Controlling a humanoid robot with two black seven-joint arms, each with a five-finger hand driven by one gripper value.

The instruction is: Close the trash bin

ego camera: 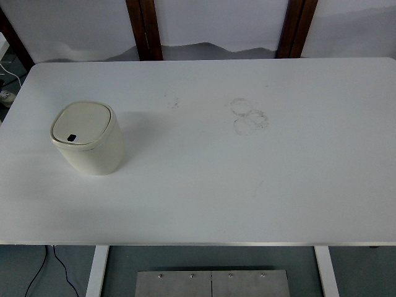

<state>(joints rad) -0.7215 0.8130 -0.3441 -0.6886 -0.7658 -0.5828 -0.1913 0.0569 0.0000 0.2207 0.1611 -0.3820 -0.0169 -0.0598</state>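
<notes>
A small cream trash bin (88, 138) stands upright on the left part of the white table (247, 185). Its rounded square lid (81, 123) lies flat and shut on top, with a small dark mark near its front edge. Neither of my arms nor either hand shows anywhere in the head view.
Faint ring stains (248, 116) mark the tabletop right of centre. Two dark wooden posts (145, 28) stand behind the far edge. A cable (37, 272) hangs under the near left corner, and a metal plate (212, 283) sits below the near edge.
</notes>
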